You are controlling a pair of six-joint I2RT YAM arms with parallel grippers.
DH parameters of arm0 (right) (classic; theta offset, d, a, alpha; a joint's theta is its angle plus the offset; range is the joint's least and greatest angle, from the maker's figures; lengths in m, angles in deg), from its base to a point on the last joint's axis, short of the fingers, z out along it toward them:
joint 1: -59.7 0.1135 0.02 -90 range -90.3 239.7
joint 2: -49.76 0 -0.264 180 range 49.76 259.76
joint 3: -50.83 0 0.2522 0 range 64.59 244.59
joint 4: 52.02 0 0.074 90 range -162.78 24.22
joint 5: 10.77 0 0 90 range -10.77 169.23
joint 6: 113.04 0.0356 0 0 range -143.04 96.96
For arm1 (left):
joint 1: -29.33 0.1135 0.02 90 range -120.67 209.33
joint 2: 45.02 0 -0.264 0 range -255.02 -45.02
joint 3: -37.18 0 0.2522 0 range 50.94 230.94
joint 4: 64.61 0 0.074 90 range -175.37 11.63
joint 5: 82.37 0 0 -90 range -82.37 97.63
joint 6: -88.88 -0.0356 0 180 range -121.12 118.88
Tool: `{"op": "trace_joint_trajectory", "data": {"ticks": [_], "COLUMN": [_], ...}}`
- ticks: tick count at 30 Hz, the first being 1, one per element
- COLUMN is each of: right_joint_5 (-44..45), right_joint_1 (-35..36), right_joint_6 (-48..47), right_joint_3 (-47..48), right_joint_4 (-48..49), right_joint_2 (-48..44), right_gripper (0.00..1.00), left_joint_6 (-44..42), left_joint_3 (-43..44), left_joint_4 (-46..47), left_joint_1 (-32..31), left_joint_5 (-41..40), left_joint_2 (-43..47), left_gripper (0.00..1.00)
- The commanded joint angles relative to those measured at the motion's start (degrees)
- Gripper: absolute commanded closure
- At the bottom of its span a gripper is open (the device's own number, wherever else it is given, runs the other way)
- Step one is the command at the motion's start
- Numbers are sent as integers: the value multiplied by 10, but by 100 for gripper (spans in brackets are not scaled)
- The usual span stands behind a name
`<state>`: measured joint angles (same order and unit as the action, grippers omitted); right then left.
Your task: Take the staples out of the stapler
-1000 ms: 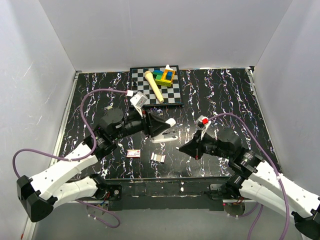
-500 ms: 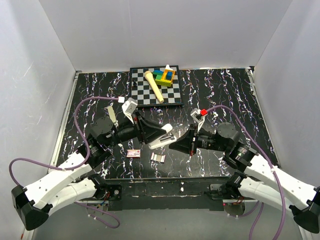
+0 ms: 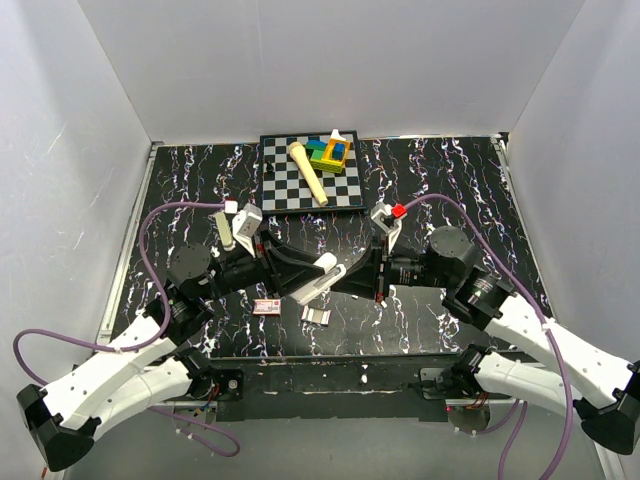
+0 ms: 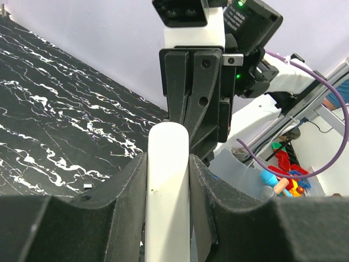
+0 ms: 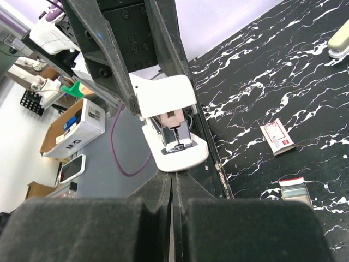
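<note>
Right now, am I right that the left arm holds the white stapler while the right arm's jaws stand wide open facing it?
Not quite: the right gripper has its jaws shut, as the right wrist view shows. The left gripper does hold the white stapler in front of it.

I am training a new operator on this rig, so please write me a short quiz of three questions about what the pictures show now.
1. True or false: no gripper holds the white stapler.
2. The jaws of the right gripper are: A wide open; B shut; C half open.
3. Fill in: the coloured blocks stand on the ____.
Key: 1 false, the left gripper holds it; 2 B; 3 chessboard.
</note>
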<state>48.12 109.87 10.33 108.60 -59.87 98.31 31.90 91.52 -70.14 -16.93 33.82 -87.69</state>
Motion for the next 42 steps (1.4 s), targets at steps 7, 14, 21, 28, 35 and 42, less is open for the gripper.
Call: {"op": "trace_joint_trajectory", "data": {"ticks": [7,14,21,28,35,42], "right_joint_5": [-66,-133,-160,-159,-88,40], "right_joint_1": [3,7,15,15,13,8], "right_joint_6": [-88,-124,-145,-176,-210,-210], "right_joint_3": [127,213,257,282,222,154], "right_joint_4": [-20,-49,-58,-120,-167,-206], "right_joint_2": [58,133,181,190,122,37], "right_gripper": [99,99,99,99,99,97], "left_joint_6": [-27,-29,-24,-26,-55,-86], "left_joint_3": [-14,-22,-20,-13,-8,20], "left_joint_4": [-28,-7,15,13,-33,-80], "left_joint_1": [-8,-8,-15,-19,-19,-19], "left_joint_5": [177,227,248,239,151,52], "left_joint_2": [-23,-40,-62,-66,-19,30], "left_gripper": [100,100,100,100,100,100]}}
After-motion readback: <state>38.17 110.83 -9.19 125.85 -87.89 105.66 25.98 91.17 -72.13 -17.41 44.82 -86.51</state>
